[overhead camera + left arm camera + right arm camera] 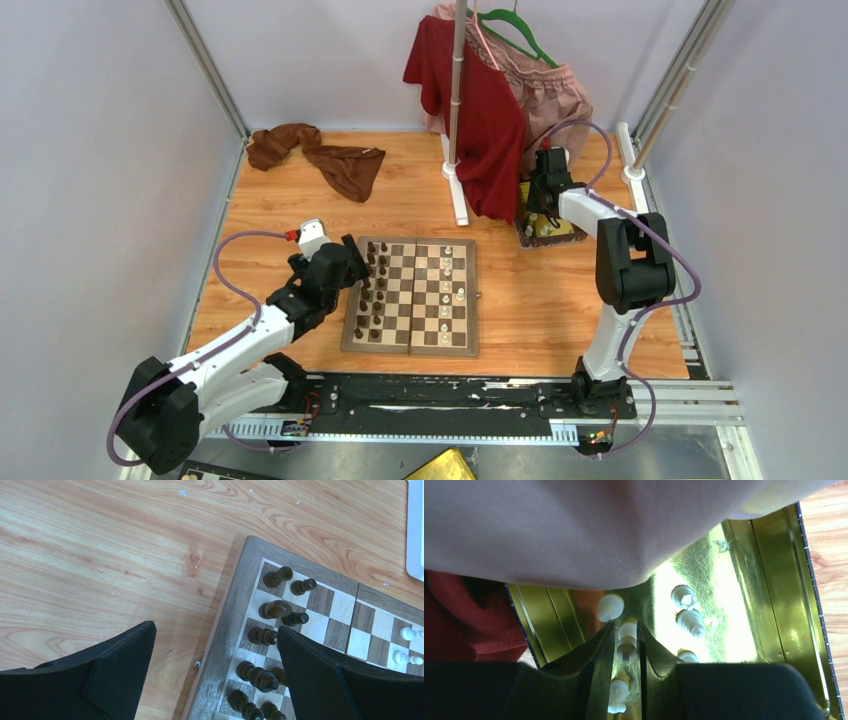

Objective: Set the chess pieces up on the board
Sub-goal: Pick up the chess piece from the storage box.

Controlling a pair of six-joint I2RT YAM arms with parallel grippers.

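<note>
- Top view: the board (pixel 412 348) lies in front of the bases.
  - Dark pieces (pixel 378 290) fill its left columns, and a few white pieces (pixel 445 310) stand on its right half.
  - The left claw (pixel 358 262) hangs at the board's left edge, right by the dark ranks.
  - The right claw (pixel 538 212) reaches down into the tray (pixel 562 232) under a hanging red garment (pixel 490 130), well apart from the board.
  - From the tray, the board lies to the robot's left and nearer the bases, so I judge the right arm will do the carrying.
- Left wrist view: the left claw (pixel 215 630) is spread wide and holds nothing.
  - The board's border (pixel 235 610) and the dark pieces (pixel 272 610) sit just beyond and between its fingers.
  - The dark pieces are small, turned and glossy, and most stand upright.
  - Two of the white ones (pixel 407 632) show at the far right.
- Right wrist view: the right claw (pixel 626 626) is drawn narrow on either side of one white piece (pixel 627 642) and appears to pinch it.
  - That piece is cream, small and rounded at the top. I cannot tell whether it stands or lies.
  - Its fellows are scattered over the shiny gold tray (pixel 774 580), just beside the fingers.
  - Pale cloth (pixel 574 530) droops across the top of the view.
</note>
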